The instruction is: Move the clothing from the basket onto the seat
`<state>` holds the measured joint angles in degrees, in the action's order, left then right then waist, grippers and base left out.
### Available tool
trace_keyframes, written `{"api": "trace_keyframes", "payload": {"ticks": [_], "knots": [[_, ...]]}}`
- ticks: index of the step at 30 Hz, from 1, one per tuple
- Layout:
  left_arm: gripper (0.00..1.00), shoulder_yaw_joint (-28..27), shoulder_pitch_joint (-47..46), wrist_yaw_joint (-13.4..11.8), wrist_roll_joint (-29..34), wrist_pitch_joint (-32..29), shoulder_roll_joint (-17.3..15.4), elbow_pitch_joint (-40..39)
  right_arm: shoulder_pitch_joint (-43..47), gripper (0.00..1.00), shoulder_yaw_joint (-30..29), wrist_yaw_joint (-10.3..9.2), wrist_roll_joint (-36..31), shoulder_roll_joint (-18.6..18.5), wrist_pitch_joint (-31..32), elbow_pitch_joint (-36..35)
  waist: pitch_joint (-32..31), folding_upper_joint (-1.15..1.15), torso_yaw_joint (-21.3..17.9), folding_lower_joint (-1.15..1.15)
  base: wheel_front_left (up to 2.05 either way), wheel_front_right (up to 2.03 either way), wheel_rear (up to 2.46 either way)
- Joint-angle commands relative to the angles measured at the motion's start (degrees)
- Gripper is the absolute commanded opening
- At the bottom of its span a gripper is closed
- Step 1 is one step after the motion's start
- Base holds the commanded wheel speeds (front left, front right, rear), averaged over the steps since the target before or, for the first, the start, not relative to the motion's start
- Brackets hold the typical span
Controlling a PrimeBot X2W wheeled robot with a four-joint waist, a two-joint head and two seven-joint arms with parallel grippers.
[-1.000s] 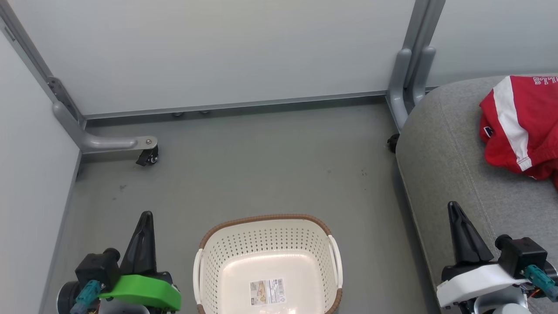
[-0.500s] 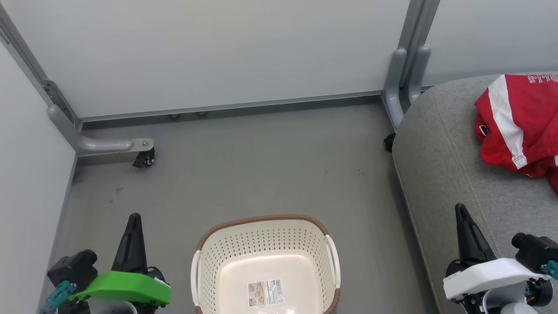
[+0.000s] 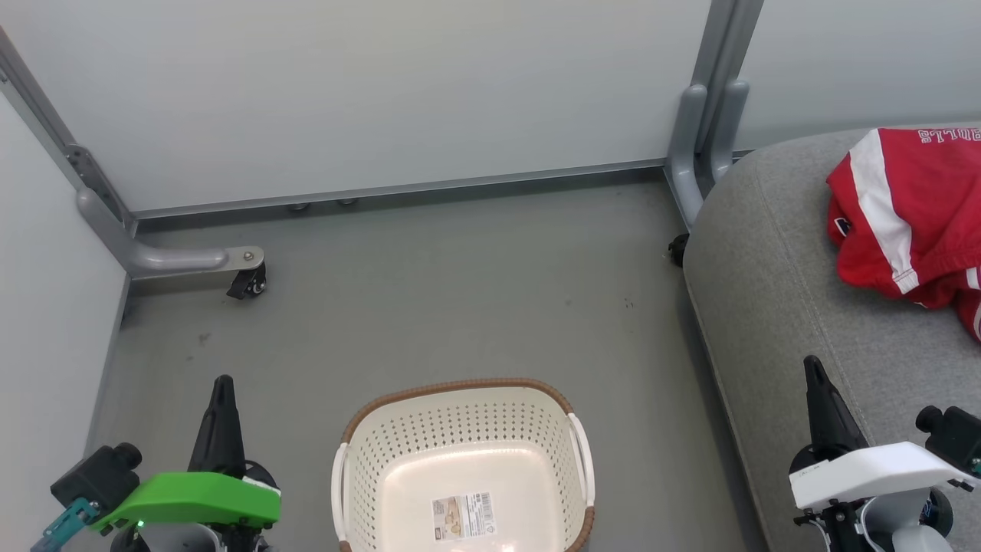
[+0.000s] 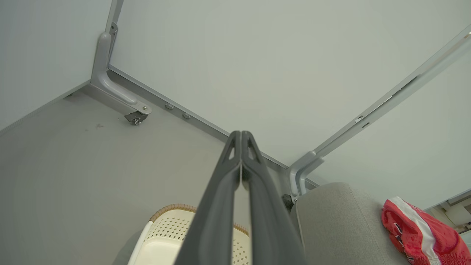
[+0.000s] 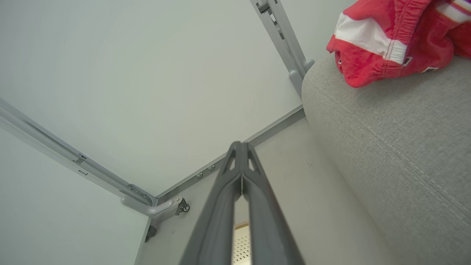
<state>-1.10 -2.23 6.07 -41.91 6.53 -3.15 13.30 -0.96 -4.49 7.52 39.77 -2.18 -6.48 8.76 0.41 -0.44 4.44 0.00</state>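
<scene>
**Basket** (image 3: 460,425): observed at the bottom centre of the head view, standing on the grey floor (image 3: 429,299) and cut off by the lower edge. Cream perforated walls, a brown rim and white side handles are noted. The paper label (image 3: 463,515) on its bottom is fully exposed.

**Seat** (image 3: 774,307): recorded along the right of the frame, in light-grey upholstery with a seam. It is set apart from the basket, with a strip of floor between.

**Clothing** (image 3: 912,215): found lying crumpled on the seat at the upper right. It is red, with a broad white stripe and white lettering at its top edge, and is partly cut off by the right border. Whether one garment or two is present cannot be told.

**Left gripper** (image 3: 223,383): seen at the lower left under a green shell, near the basket's left handle but not touching it. Its fingers (image 4: 220,198) are pressed together at the tips.

**Right gripper** (image 3: 812,366): seen at the lower right under a white shell, against the seat's near part and well apart from the clothing. Its fingers (image 5: 220,206) are likewise closed tip to tip.

**Surroundings**: pale partition panels (image 3: 368,92) are noted across the top, a grey post (image 3: 701,130) at the seat's upper-left corner, and a caster (image 3: 247,282) at the left.
</scene>
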Motion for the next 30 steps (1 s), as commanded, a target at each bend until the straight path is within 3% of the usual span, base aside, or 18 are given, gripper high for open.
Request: {"api": "trace_keyframes", "payload": {"ticks": [1, 30], "knots": [[0.0, -0.4, -2.1, -0.1, -1.9, -0.4, -0.1, -0.9, -1.7, 0.0, -0.3, -0.02, 2.1, -0.4, 0.5, -0.4, 0.0, 0.12, -0.1, 0.0, 0.0, 0.0, 0.0], [0.0, -2.5, -3.0, -0.5, -21.9, -5.6, 0.0, -1.3, -3.7, 0.0, -1.1, -0.03, 22.8, -0.6, 5.7, 2.2, -0.2, 0.22, -1.5, 0.0, 0.0, 0.0, 0.0]]}}
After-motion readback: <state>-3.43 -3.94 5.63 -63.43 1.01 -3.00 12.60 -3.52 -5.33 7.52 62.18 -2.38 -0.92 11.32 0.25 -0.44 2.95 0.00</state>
